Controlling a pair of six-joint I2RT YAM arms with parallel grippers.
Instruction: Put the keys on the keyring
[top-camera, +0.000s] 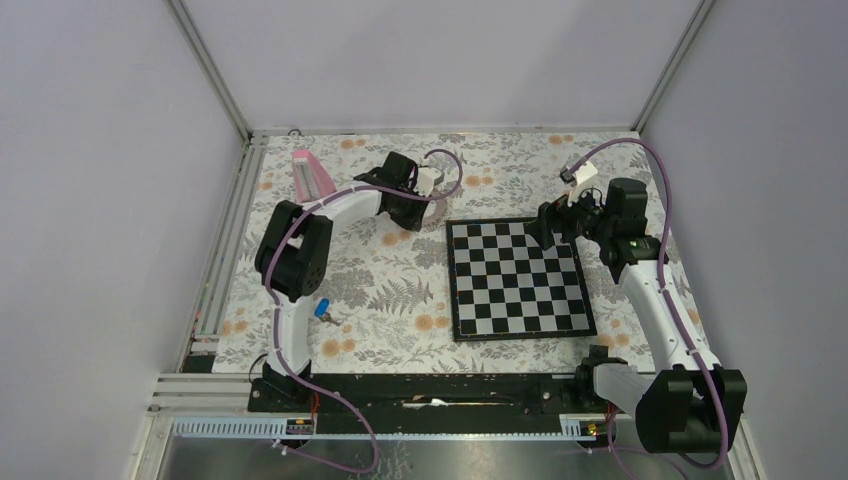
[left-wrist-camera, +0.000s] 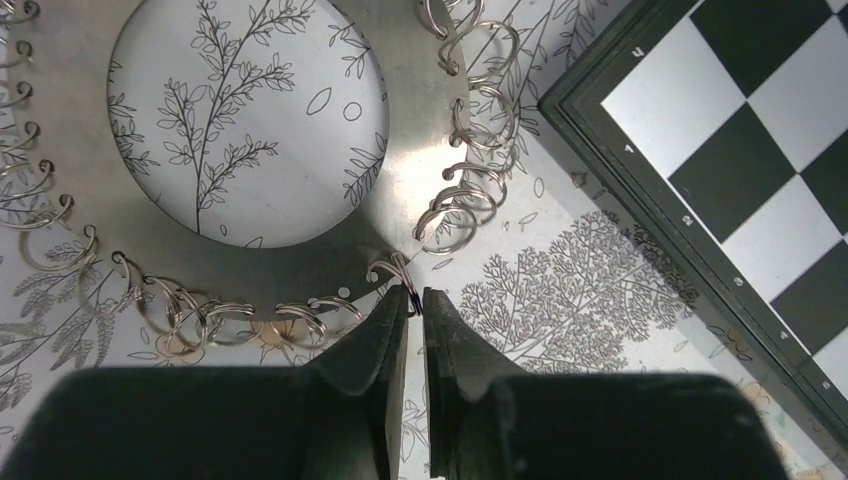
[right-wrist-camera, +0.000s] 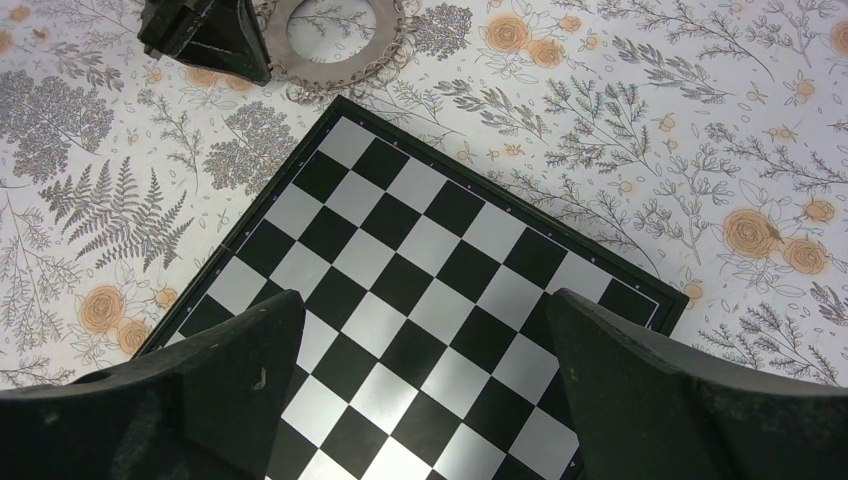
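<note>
Left gripper (left-wrist-camera: 415, 297): fingers all but closed, pinching one small wire loop on the rim of the keyring (left-wrist-camera: 400, 160). The keyring lies flat just off the far-left corner of the chessboard (left-wrist-camera: 740, 150), clear of its frame. Right gripper (right-wrist-camera: 420, 385): jaws spread wide, holding nothing, over the chessboard's far-right part. The key (top-camera: 323, 310) lies well left of the chessboard's near-left corner, apart from both grippers.
</note>
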